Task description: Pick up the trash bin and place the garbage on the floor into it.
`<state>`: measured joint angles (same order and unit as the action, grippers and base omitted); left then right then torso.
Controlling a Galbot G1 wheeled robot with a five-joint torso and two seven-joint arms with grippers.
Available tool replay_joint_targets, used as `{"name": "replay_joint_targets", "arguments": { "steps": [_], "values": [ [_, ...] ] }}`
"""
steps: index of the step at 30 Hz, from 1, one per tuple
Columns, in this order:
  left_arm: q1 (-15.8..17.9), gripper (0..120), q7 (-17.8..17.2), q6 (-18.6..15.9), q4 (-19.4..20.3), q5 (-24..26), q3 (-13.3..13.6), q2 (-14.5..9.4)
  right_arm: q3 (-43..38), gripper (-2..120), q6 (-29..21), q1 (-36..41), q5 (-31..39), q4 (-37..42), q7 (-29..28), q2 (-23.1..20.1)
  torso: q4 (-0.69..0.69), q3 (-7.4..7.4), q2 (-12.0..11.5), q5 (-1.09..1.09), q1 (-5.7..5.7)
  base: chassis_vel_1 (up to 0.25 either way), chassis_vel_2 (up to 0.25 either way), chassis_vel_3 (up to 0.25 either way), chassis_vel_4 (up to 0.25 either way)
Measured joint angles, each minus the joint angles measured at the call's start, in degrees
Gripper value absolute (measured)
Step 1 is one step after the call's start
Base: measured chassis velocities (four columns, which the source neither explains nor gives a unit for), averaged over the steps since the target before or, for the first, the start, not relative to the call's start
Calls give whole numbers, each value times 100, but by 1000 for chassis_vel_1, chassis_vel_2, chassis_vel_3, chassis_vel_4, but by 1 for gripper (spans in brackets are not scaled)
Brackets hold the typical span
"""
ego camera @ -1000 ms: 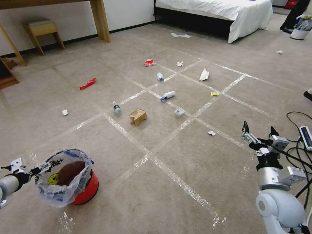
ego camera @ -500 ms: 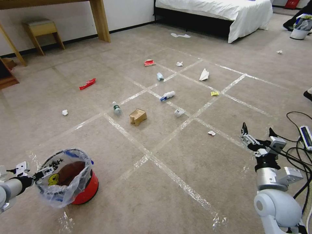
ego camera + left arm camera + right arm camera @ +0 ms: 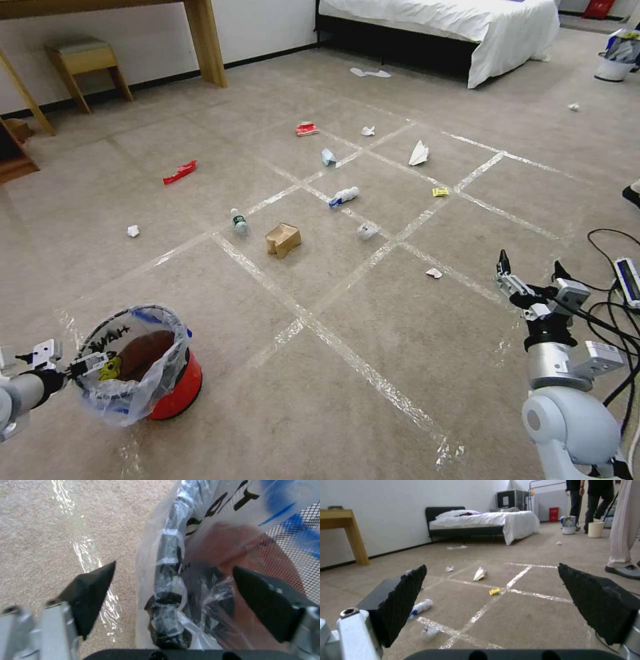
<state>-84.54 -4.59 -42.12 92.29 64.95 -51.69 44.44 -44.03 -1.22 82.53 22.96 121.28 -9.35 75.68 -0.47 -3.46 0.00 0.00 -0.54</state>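
The trash bin (image 3: pixel 179 393), red with a clear printed liner, stands on the floor (image 3: pixel 413 320) at the near left. My left gripper (image 3: pixel 70 358) is open at the bin's near-left rim. In the left wrist view the left gripper (image 3: pixel 173 566) straddles the bagged rim (image 3: pixel 168 555), one finger outside over carpet, the other inside the liner. The garbage lies scattered ahead: a brown paper bag (image 3: pixel 283 239), two plastic bottles (image 3: pixel 239 221) (image 3: pixel 344 196), white paper (image 3: pixel 419 153), a yellow packet (image 3: pixel 440 192) and a red wrapper (image 3: pixel 180 172). My right gripper (image 3: pixel 529 261) hangs open above the carpet at the right.
A bed (image 3: pixel 467 20) stands at the back right, a wooden table leg (image 3: pixel 205 40) and a stool (image 3: pixel 83 60) at the back left. Cables and a power strip (image 3: pixel 627 280) lie by my right arm. A white bin (image 3: pixel 617 57) sits far right.
My left gripper has sunk a little lower at the bin's rim, and the liner's edge has shifted with it. The right arm has hardly moved.
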Motion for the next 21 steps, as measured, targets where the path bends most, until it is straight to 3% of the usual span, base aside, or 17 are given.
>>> {"name": "replay_joint_targets", "arguments": {
  "steps": [3,5,11,12,15,21],
  "values": [
    [-7,83,5,4,-12,0,27,-22,0,100,0,5,0,-2,0,2,0,0,0,2,0,0,0,0,0],
    [-7,71,7,18,-34,-4,59,-33,-3,100,2,5,-1,-8,-1,5,1,0,0,3,0,0,0,0,0],
    [-4,53,25,28,-38,-7,71,-33,-16,100,10,4,-1,-13,-8,7,1,0,0,3,1,0,0,0,0],
    [-4,45,36,27,-32,-8,71,-33,-19,100,18,9,-2,-16,-9,11,1,0,0,2,1,0,0,0,0],
    [-8,39,43,25,-20,-8,71,-33,-21,100,23,19,-2,-16,-9,14,1,0,0,1,1,0,0,0,0],
    [-35,13,60,16,28,-3,50,-23,-23,100,25,35,10,-12,-36,6,1,0,0,0,1,0,0,0,0]
  ]
}}
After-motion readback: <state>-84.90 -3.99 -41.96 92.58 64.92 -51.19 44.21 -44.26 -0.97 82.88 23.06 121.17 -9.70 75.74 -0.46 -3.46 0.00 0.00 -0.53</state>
